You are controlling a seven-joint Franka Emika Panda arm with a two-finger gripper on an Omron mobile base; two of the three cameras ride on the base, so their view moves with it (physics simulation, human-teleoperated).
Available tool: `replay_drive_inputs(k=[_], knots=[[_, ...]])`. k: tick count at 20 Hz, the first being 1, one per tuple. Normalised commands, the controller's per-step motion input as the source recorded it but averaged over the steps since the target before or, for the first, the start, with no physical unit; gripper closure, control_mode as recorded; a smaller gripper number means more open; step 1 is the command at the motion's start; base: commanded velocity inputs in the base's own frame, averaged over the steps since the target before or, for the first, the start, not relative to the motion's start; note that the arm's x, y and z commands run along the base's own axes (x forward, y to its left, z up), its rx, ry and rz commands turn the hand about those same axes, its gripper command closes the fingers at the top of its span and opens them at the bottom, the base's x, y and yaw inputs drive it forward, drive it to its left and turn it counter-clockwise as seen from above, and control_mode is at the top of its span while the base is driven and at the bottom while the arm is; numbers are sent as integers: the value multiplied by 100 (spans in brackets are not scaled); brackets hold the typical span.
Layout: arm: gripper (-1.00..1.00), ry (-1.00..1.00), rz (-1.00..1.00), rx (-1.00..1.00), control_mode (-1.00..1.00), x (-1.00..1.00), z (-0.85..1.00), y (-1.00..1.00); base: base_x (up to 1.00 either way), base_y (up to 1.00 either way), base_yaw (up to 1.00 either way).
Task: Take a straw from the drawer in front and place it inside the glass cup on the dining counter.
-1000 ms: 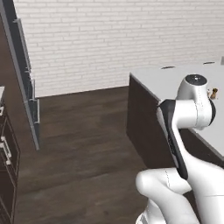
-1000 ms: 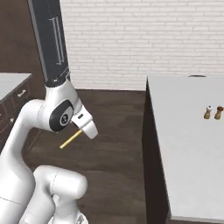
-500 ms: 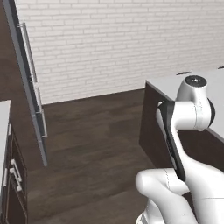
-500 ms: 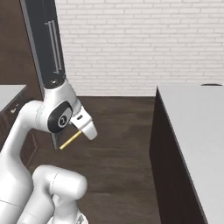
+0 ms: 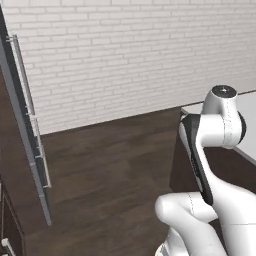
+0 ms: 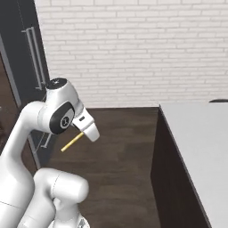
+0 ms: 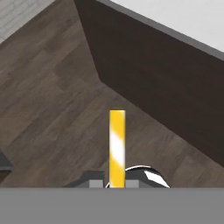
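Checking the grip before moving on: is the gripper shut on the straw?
Yes, shut: the straw sticks out from between the gripper fingertips.

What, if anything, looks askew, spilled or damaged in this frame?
Nothing stands out. The hand is shut on the straw, which pokes out straight over the dark wood floor beside the dining counter. No spill or damage shows on the counter's white top or dark side.

Straw (image 7: 117,148) over floor (image 7: 52,109) — dining counter (image 6: 200,138) right.

The white dining counter (image 6: 196,133) stands on dark wood floor (image 6: 120,147).
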Motion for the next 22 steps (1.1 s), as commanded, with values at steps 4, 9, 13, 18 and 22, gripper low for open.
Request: replay_drive_inputs(k=[4,9,13,18,22], knots=[[100,0,0,0,100,0,0,0,100,48,-21],[100,0,0,0,100,0,0,0,100,50,-25],[100,0,0,0,100,0,0,0,100,53,-30],[100,0,0,0,100,0,0,0,100,54,-33],[100,0,0,0,100,0,0,0,100,58,-37]])
